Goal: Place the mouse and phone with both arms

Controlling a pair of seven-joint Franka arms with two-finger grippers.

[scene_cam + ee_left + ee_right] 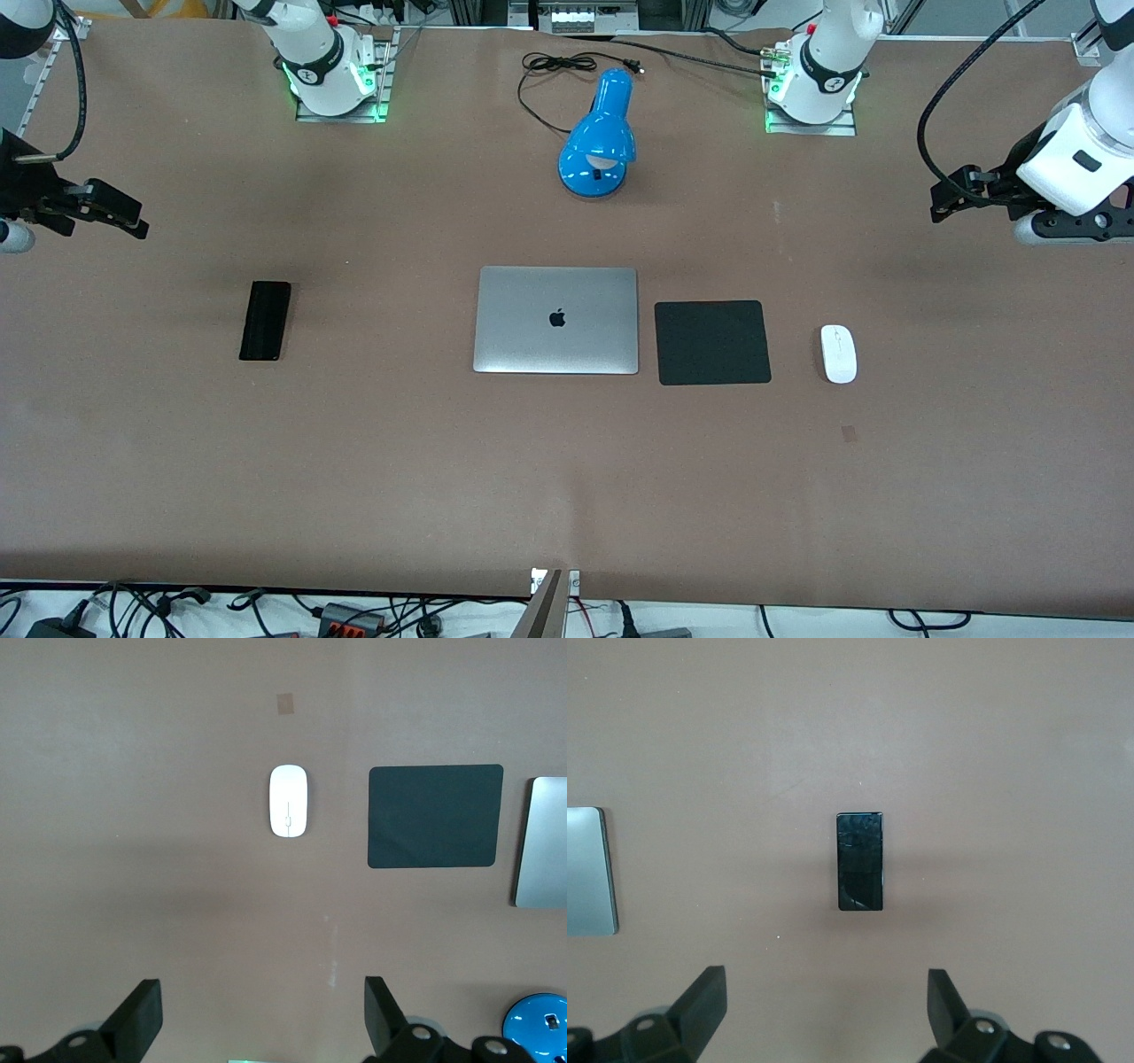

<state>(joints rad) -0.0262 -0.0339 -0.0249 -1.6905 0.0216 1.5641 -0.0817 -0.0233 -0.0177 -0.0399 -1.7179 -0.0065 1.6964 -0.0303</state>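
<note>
1. On the table (567, 496), the phone (265, 320) lies flat toward the right arm's end, well apart from the laptop (556, 320). Its long axis runs from the bases' side toward the front camera.
2. Toward the left arm's end, the mouse (838, 354) lies just beside the pad (712, 342), apart from it, with the pad between it and the laptop. Its long axis runs the same way as the phone's.
3. Over the table edge at its own end, the right gripper (97, 208) hangs raised. In the right wrist view its fingers (704, 997) stand wide apart and hold nothing, with the phone (860, 861) centred ahead of the gap.
4. Over the opposite end, the left gripper (961, 190) is also raised. The left wrist view shows its fingers (140, 1014) spread wide and empty, with the mouse (288, 801) ahead and the pad (435, 816) to one side.
5. Each arm is clearly nearer its own object: right to phone, left to mouse. Neither has been touched, so the task looks barely begun.
6. Likely next move: each gripper descends and closes across the narrow width. Both objects are low and smooth, so slipping is the risk.
7. A blue lamp (601, 137) stands between the bases, out of either path.
</note>
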